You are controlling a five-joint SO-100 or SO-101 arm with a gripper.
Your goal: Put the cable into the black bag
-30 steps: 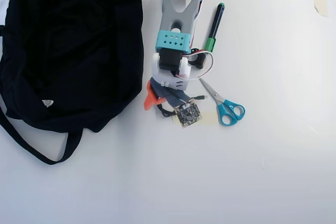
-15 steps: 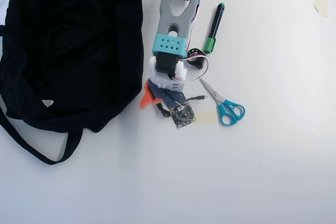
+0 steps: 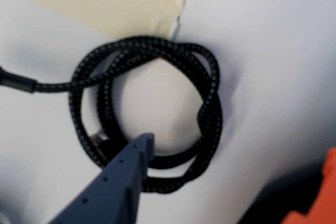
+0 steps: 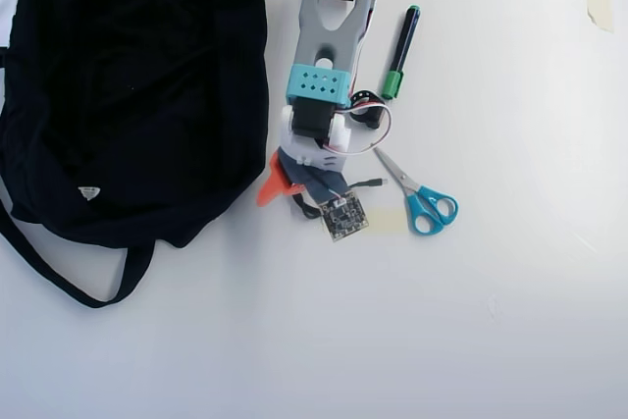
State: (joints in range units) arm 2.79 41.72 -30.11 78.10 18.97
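Cable (image 3: 205,108) coiled on the table, straddled by the wide-spread claw (image 3: 231,182), one tip inside the loop

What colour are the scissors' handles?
Blue-teal scissors handles, clearest in the overhead view.

Black braided cable (image 3: 210,103), teal-handled scissors (image 4: 422,198)
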